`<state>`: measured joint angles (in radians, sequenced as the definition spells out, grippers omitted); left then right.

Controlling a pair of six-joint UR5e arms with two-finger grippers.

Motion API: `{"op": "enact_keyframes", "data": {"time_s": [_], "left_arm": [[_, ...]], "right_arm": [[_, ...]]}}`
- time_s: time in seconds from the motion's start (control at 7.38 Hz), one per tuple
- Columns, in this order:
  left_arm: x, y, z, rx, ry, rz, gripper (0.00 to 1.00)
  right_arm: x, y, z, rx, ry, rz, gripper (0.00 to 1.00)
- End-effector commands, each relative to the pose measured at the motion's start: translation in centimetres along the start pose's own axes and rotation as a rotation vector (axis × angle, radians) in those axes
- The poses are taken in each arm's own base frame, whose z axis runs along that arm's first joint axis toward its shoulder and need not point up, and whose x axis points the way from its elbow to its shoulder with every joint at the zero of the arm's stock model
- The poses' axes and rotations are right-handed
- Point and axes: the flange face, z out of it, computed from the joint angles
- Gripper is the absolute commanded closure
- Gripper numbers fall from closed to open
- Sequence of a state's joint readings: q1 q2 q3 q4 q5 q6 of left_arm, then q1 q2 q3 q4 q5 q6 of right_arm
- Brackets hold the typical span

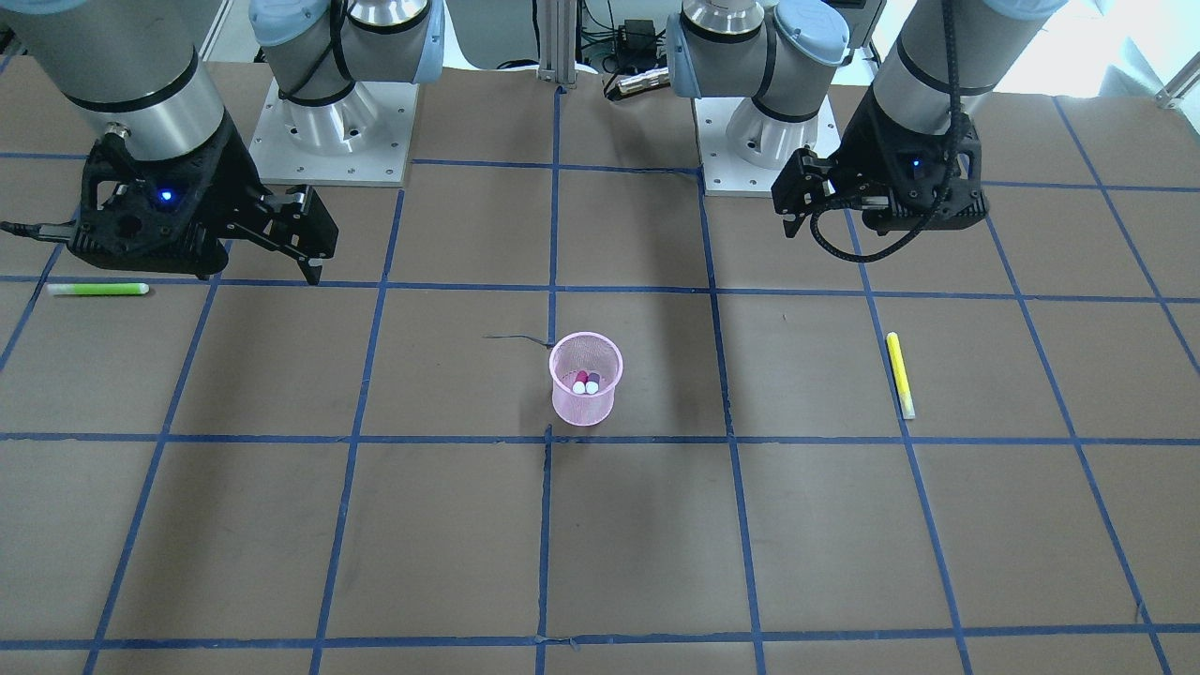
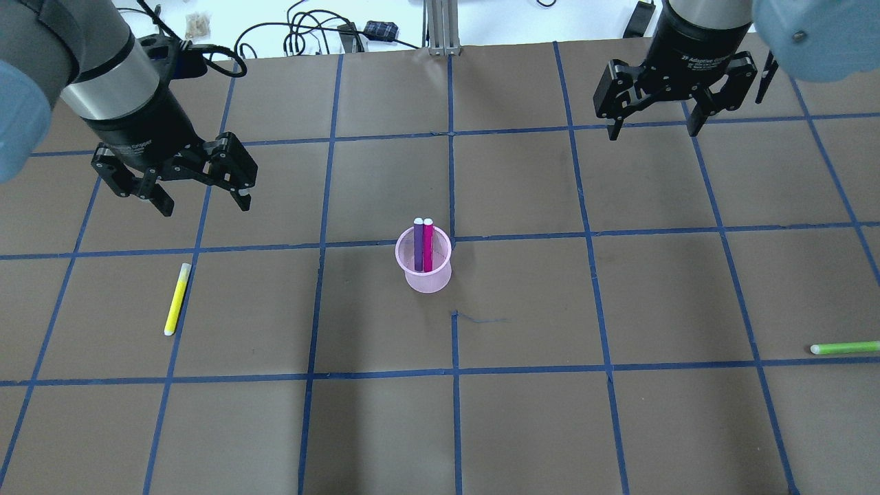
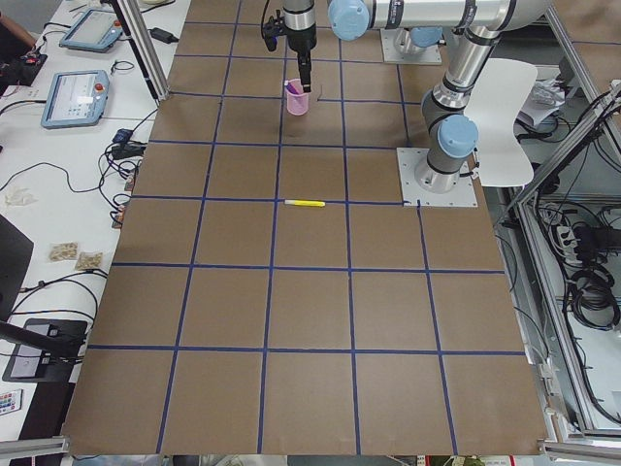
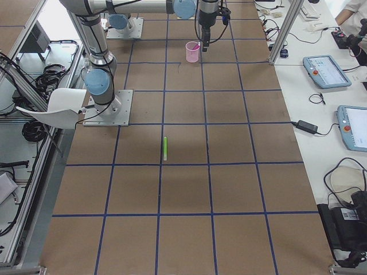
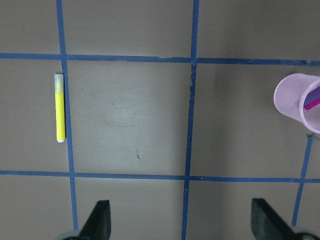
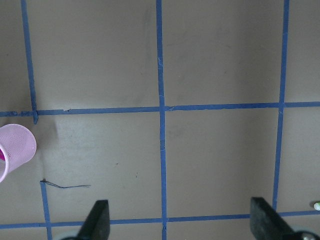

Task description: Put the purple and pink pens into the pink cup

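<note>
The pink mesh cup (image 2: 426, 265) stands upright at the table's middle. The purple pen (image 2: 418, 244) and the pink pen (image 2: 428, 244) stand side by side inside it, white caps up. The cup also shows in the front view (image 1: 585, 380), at the right edge of the left wrist view (image 5: 299, 102) and at the left edge of the right wrist view (image 6: 15, 147). My left gripper (image 2: 205, 206) is open and empty, above the table left of the cup. My right gripper (image 2: 653, 132) is open and empty, far back right of the cup.
A yellow pen (image 2: 177, 299) lies on the table below my left gripper; it also shows in the left wrist view (image 5: 60, 107). A green pen (image 2: 845, 348) lies at the right edge. Blue tape lines grid the brown table.
</note>
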<state>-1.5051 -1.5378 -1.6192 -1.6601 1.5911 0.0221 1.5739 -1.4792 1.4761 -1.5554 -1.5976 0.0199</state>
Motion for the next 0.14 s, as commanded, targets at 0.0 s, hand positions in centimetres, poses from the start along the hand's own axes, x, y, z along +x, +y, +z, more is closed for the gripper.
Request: {"op": "enact_keyframes", "data": {"time_s": [0.0], "left_arm": [[0.08, 0.1, -0.07, 0.002, 0.002, 0.002, 0.0]], "right_arm": [[-0.07, 0.07, 0.21, -0.003, -0.007, 0.0, 0.0]]}}
